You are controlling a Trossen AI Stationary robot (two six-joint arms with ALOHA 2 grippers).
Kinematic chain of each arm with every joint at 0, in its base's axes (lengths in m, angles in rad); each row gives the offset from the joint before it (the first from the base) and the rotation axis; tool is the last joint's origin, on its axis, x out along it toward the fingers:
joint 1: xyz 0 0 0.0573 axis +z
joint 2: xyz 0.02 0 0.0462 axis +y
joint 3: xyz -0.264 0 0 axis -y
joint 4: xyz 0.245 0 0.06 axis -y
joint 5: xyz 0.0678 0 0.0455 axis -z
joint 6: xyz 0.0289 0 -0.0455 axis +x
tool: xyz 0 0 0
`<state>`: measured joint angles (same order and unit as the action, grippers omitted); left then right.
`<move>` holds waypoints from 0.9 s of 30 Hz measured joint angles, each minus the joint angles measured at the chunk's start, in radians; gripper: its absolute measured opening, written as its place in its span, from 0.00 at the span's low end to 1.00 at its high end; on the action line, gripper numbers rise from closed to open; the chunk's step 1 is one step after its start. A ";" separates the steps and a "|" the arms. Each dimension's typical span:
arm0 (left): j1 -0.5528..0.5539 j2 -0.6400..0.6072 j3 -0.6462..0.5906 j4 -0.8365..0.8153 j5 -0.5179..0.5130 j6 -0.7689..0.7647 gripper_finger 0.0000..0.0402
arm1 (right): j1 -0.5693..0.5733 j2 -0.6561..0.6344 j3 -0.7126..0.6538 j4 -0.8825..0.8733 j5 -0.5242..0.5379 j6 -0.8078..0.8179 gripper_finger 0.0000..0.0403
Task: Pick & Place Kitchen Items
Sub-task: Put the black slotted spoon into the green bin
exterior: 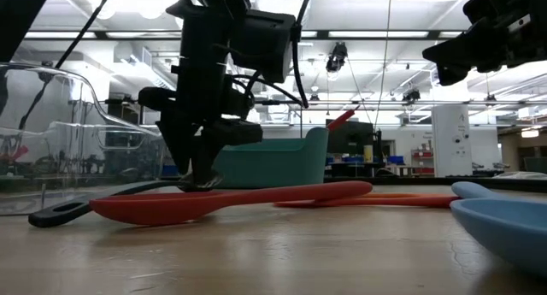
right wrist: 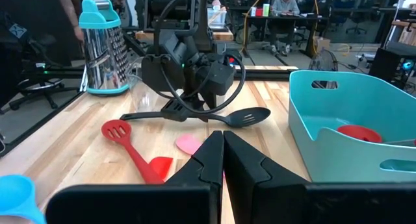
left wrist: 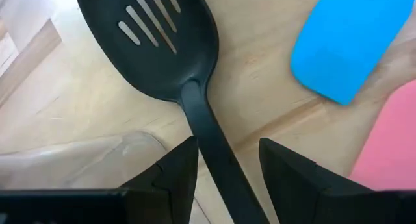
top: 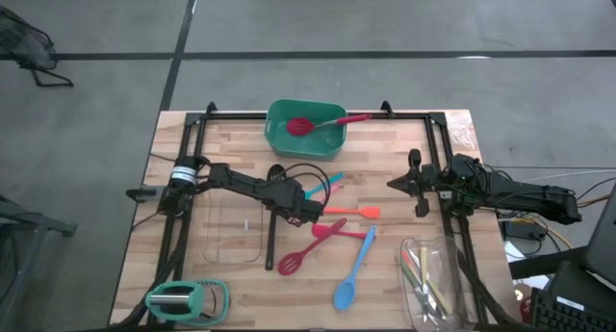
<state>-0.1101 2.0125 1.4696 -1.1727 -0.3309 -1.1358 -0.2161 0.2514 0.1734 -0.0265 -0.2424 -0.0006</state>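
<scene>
Early in the sort. Only a red spoon (top: 313, 123) in the tub (top: 332, 144) at the table's (top: 395, 168) far edge. Left on the boards mid-table: black spoon (top: 272, 217), red spatula (top: 306, 252), orange spatula (top: 351, 212), blue spoon (top: 354, 269), teal and pink pieces. Left gripper (left wrist: 223, 160) down at mid-table, fingers apart astride the black spoon's handle, not clamped. Right gripper (top: 397, 184) parked near the right edge, fingers together, empty.
</scene>
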 joint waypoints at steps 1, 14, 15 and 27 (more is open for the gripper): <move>0.002 0.000 0.000 -0.019 0.000 -0.001 0.42 | 0.000 0.000 0.000 0.000 0.000 0.000 0.02; 0.028 0.003 -0.006 0.054 0.116 0.008 0.42 | 0.000 0.000 0.000 0.000 0.000 0.000 0.02; 0.028 0.003 -0.009 0.074 0.124 0.015 0.42 | 0.000 0.000 0.000 0.000 0.000 0.000 0.02; 0.019 -0.001 0.034 0.243 0.164 0.136 0.42 | 0.000 0.000 0.000 0.000 0.000 0.000 0.02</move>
<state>-0.0914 2.0117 1.5040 -0.9295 -0.1672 -0.9997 -0.2161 0.2512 0.1734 -0.0265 -0.2420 -0.0006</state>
